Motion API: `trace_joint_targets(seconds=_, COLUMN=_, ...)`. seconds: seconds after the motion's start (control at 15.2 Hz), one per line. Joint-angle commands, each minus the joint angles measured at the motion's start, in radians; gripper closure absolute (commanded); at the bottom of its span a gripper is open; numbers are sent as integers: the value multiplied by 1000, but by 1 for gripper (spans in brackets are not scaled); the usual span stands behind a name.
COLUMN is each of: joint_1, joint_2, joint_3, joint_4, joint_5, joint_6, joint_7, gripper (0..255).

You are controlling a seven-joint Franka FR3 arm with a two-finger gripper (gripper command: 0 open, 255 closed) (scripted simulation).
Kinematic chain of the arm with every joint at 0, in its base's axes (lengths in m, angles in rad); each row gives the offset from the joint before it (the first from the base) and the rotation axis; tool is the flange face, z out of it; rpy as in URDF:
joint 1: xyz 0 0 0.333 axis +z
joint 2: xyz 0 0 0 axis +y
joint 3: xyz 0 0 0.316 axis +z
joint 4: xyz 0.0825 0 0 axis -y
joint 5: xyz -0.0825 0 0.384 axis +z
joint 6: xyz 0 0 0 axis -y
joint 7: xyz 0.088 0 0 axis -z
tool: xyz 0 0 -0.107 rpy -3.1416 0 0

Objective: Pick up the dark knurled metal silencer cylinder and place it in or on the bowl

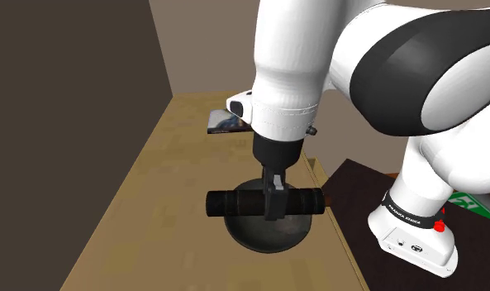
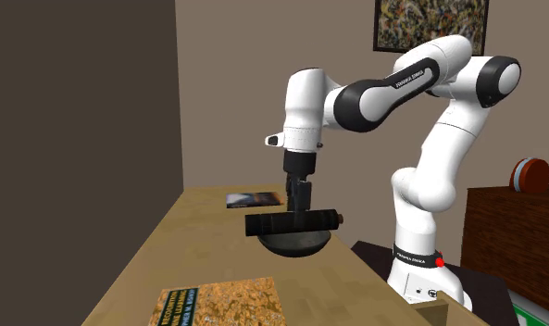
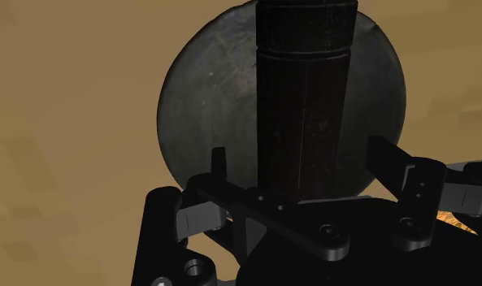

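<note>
The dark knurled cylinder (image 1: 235,202) (image 2: 268,223) lies level across the dark round bowl (image 1: 268,237) (image 2: 295,246) and reaches past the rim on both sides. Whether it rests on the rim or hangs just over it I cannot tell. My gripper (image 1: 274,212) (image 2: 302,220) points straight down over the middle of the cylinder. In the wrist view the gripper (image 3: 301,153) is open: its black fingers (image 3: 219,162) straddle the cylinder (image 3: 304,97) with a gap on each side, and the bowl (image 3: 206,97) lies beneath.
The bowl sits on a long wooden table (image 1: 160,190) beside a dark wall (image 1: 69,99) on the shoulder view's left. A flat book (image 1: 226,122) (image 2: 254,199) lies at the far end. Another book (image 2: 221,304) lies near the front. The dark stand (image 1: 363,194) borders the table's right edge.
</note>
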Motion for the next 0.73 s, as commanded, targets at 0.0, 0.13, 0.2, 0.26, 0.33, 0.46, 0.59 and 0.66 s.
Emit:
trace_joint_targets(seconds=0.0, joint_1=2, joint_2=-23, joint_3=-14, joint_4=33, joint_5=0, joint_6=-56, joint_7=-6, gripper=0)
trace_joint_targets(seconds=0.13, joint_1=2, joint_2=-41, joint_3=-27, joint_4=80, joint_5=-3, joint_6=-120, joint_7=-7, gripper=0)
trace_joint_targets(seconds=0.2, joint_1=2, joint_2=-41, joint_3=-27, joint_4=80, joint_5=-3, joint_6=-120, joint_7=-7, gripper=0)
trace_joint_targets(seconds=0.26, joint_1=2, joint_2=-41, joint_3=-27, joint_4=79, joint_5=-3, joint_6=-120, joint_7=-7, gripper=0)
trace_joint_targets(seconds=0.33, joint_1=2, joint_2=-41, joint_3=-27, joint_4=80, joint_5=-3, joint_6=-120, joint_7=-7, gripper=0)
trace_joint_targets(seconds=0.46, joint_1=2, joint_2=-41, joint_3=-27, joint_4=80, joint_5=-3, joint_6=-120, joint_7=-7, gripper=0)
trace_joint_targets(seconds=0.59, joint_1=2, joint_2=-41, joint_3=-27, joint_4=80, joint_5=-3, joint_6=-120, joint_7=-7, gripper=0)
trace_joint_targets(seconds=0.66, joint_1=2, joint_2=-40, joint_3=-27, joint_4=79, joint_5=-3, joint_6=-120, joint_7=-7, gripper=0)
